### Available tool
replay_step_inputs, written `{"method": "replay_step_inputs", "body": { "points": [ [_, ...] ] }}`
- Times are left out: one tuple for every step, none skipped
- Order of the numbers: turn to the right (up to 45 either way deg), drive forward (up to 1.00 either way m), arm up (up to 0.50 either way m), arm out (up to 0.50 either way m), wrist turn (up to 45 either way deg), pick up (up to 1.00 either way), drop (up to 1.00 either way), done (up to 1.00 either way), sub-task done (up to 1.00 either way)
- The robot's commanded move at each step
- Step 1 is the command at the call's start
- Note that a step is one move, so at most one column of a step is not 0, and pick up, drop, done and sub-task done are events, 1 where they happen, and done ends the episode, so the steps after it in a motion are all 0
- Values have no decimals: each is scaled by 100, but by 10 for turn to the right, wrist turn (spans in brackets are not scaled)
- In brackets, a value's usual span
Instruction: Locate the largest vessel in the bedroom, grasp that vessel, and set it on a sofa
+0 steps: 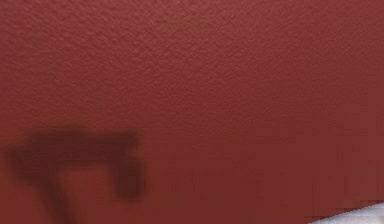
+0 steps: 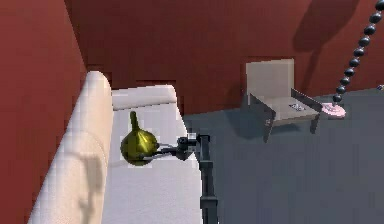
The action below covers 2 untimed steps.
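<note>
An olive-green vessel [image 2: 136, 146] with a round belly and a thin neck is at the cream sofa [image 2: 88, 165], over its seat cushion, in the arm side view. The gripper [image 2: 160, 152] is at the vessel's right side, at the end of the dark arm [image 2: 208, 188] that rises from the bottom edge. The vessel may be resting on the seat or hanging just above it, so I cannot tell whether the gripper holds it.
A red wall [image 1: 200, 90] stands close ahead in the forward view. In the arm side view a grey armchair [image 2: 280, 92] with a small item on its seat stands at the back, next to a beaded pole [image 2: 352, 60] on a pink base. Dark floor [image 2: 300, 175] lies right of the sofa.
</note>
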Motion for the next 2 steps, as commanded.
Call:
{"method": "replay_step_inputs", "body": {
  "points": [
    [0, 0, -32, 0, 0, 0, 0, 0, 0],
    [0, 0, 0, 0, 0, 0, 100, 0, 0]
  ]
}}
